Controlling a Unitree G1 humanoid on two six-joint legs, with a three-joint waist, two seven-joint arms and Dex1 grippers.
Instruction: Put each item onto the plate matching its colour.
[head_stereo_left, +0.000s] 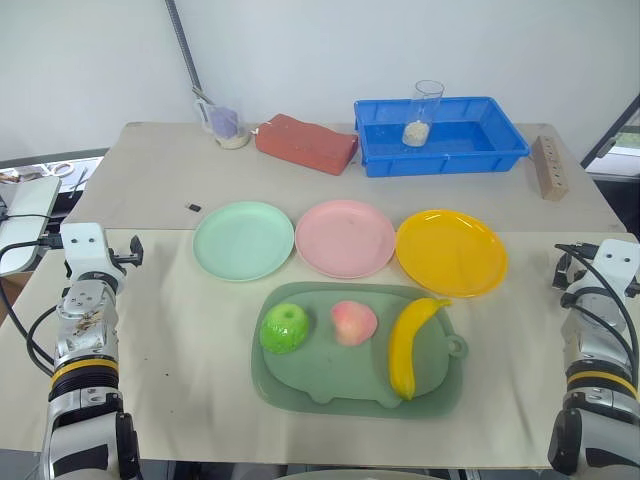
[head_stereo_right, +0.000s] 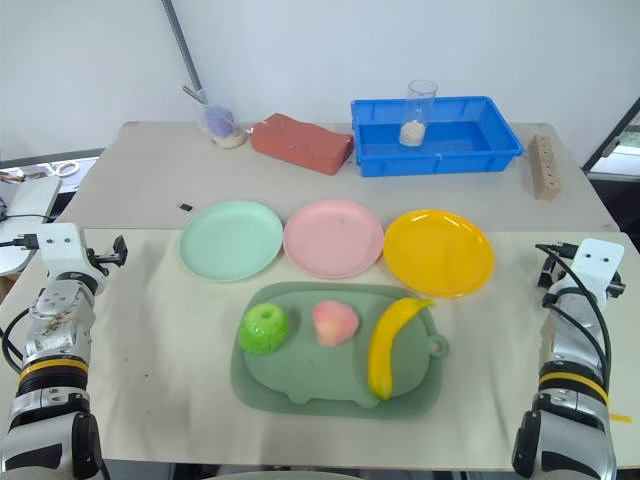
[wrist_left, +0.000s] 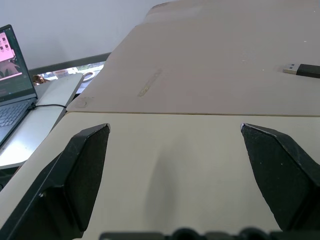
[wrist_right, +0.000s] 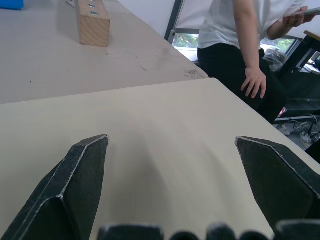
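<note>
A bright green apple (head_stereo_left: 284, 328), a pink peach (head_stereo_left: 353, 322) and a curved yellow banana (head_stereo_left: 410, 345) lie side by side on a dull-green oval tray (head_stereo_left: 300, 385) at the table's front. Just behind the tray stand three round plates in a row: mint green (head_stereo_left: 243, 240), pink (head_stereo_left: 345, 237) and yellow (head_stereo_left: 451, 252), all bare. My left gripper (wrist_left: 174, 129) hovers open over the cloth at the table's left edge, nothing between its fingers. My right gripper (wrist_right: 171, 140) is open and holds nothing at the right edge. Both are far from the fruits.
At the back are a red brick (head_stereo_left: 306, 143), a blue bin (head_stereo_left: 438, 135) holding a clear cup (head_stereo_left: 422, 113), a small cup (head_stereo_left: 226, 125) and a wooden block (head_stereo_left: 549, 167). A black USB stick (wrist_left: 302, 70) lies left of the plates. A laptop (wrist_left: 12, 95) sits off-table left; a person (wrist_right: 245, 45) sits right.
</note>
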